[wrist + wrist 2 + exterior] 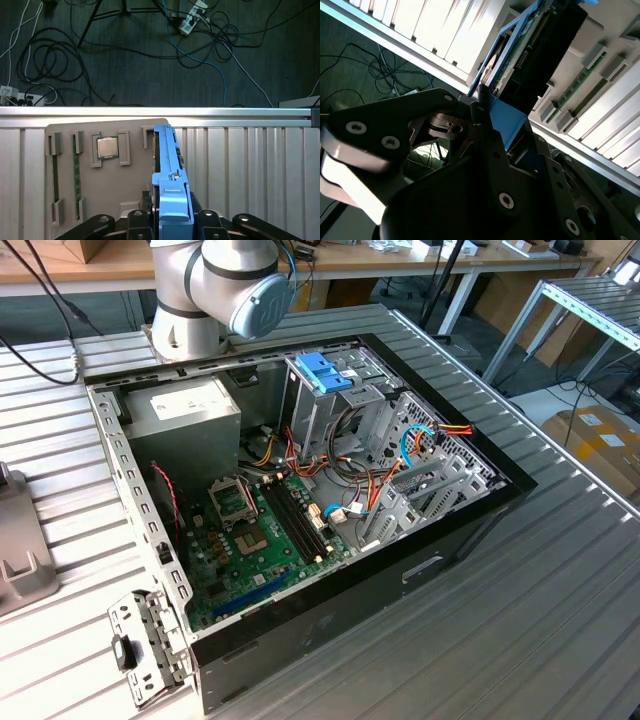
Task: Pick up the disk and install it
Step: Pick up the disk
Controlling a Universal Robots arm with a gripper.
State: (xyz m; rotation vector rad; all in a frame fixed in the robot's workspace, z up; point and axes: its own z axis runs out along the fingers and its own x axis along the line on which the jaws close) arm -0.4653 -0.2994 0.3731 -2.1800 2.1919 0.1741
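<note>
The disk [167, 165] stands on edge in its light blue carrier, over the grey parts tray [130, 185]. My gripper [172, 220] is shut on it, one dark finger pressed against each side of the carrier. In the second wrist view the disk's dark body [545, 45] and blue frame rise from the gripper [492, 125] in front of the tray [605, 55]. The disk is clear of the tray. The open computer case [300, 500] lies on the table in the exterior view.
The tray also holds a processor chip [107, 147] and memory sticks [76, 170]. Beyond the slatted table's edge [160, 112] lies a floor with cables. Inside the case are a blue latch on the drive cage [322, 372], loose wires and the motherboard [265, 530].
</note>
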